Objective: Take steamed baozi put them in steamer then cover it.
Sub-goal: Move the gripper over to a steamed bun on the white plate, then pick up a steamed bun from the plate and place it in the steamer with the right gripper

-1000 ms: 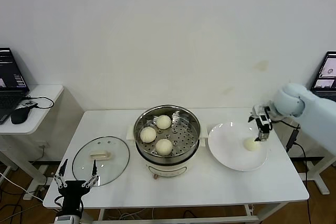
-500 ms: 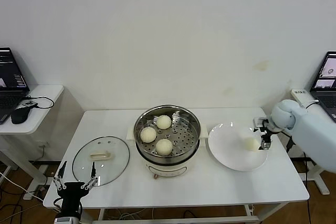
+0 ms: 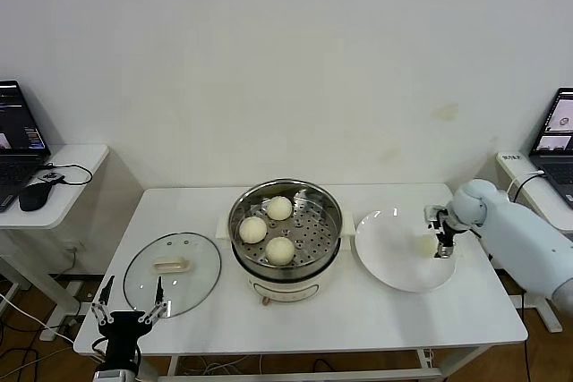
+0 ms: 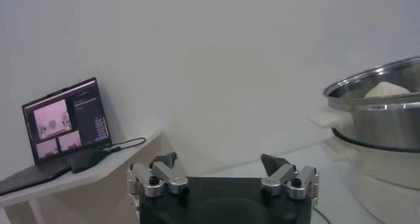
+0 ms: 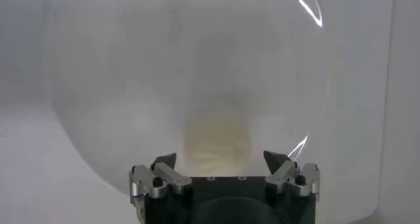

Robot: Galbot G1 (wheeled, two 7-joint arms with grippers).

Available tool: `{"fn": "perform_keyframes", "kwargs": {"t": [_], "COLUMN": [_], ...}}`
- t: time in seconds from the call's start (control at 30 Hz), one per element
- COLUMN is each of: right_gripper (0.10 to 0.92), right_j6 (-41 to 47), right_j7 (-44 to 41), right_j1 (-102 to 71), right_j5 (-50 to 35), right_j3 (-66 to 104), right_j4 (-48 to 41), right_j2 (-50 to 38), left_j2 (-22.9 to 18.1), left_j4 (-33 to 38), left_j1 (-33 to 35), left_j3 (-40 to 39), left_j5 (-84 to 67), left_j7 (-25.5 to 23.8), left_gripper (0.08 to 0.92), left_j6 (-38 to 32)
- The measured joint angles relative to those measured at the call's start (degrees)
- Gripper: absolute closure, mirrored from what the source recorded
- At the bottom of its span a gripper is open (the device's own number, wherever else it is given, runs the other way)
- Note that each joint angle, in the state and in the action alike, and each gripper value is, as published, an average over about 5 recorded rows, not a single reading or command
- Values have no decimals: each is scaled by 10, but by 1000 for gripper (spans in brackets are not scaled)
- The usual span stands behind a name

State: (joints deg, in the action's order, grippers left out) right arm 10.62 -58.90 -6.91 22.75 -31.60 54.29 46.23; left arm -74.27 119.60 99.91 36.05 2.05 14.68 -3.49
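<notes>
Steamer sits mid-table with three steamed baozi on its perforated tray; the cover lies flat on the table to its left. Seen from the head, the right gripper is low over the white plate, partly hiding the fourth bun. Only the right wrist view shows that bun lying between the spread fingers, untouched. The left gripper is parked at the table's front-left edge; its wrist view shows its fingers apart and empty, and a laptop beyond.
</notes>
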Motion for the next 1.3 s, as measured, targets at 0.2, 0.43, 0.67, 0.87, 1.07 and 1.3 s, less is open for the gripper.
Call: {"fn": "perform_keyframes", "kwargs": {"t": [0.2,0.43,0.67,0.87,1.07,1.3], "right_gripper": [303,436,448,445,433,429], "right_j6": [2,4,13,29,53,96], "right_j7": [0,-4,-12,-22,-28,-21], "right_j1": [-4,-5,3,37,103,217], "right_j5": [10,11,0,-34,-89,-180], "right_j3": [7,12,9,-20,-71,-158], "right_j4": [-13,-19,-5,41,115,211], "right_j2": [8,14,7,-22,-66,-97], "left_j2": [-1,-2,-2,-4,-7,-7], "left_j4": [0,3,11,16,19,22], "left_j1": [0,2,6,3,2,1], "left_j3": [0,0,1,1,-2,-7], "left_j5": [0,0,0,0,1,5], "left_j7": [0,1,1,1,1,1], "left_gripper": [177,177,177,177,177,177], "left_j6": [0,-1,-1,-2,-2,-3]}}
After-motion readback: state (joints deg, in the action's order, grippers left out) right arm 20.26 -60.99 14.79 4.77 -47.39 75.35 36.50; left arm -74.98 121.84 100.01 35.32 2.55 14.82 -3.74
